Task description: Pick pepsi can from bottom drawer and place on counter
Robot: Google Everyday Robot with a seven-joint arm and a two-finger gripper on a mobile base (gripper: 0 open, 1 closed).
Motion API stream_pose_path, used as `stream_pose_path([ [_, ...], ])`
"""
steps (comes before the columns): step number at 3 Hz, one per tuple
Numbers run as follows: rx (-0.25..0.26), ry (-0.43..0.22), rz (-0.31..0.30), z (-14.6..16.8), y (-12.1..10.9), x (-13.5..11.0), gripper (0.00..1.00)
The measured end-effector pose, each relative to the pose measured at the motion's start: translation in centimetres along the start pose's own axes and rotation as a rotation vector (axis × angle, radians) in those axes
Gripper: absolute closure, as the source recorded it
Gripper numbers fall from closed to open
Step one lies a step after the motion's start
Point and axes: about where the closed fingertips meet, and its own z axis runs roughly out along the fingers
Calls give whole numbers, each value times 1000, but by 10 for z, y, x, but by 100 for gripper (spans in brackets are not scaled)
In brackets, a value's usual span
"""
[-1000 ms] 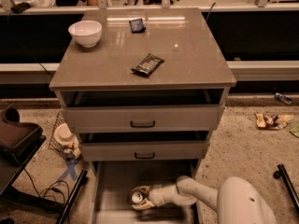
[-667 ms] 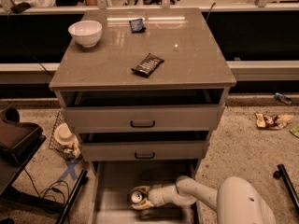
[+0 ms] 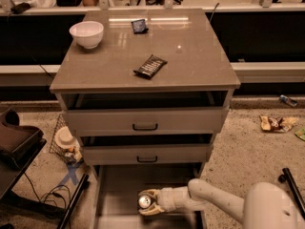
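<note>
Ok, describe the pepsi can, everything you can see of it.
The pepsi can shows mainly its round silver top, turned up toward the camera; its dark body is almost wholly hidden. It is inside the open bottom drawer, over the plain grey floor. The gripper comes in from the right, and its pale fingers look closed on the can, one on each side. Nothing else touches it.

White rounded arm (image 3: 214, 202); tan gripper (image 3: 144, 202) in bottom drawer (image 3: 116, 199).
</note>
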Motion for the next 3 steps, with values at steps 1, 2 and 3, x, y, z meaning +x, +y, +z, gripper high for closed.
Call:
stream_pose_path([
  [1,35,-26,18,-59,14,-60,100],
  [2,80,-39,72,-132,22,-136,100],
  [3,117,-32,107,-173,20,-180,100],
])
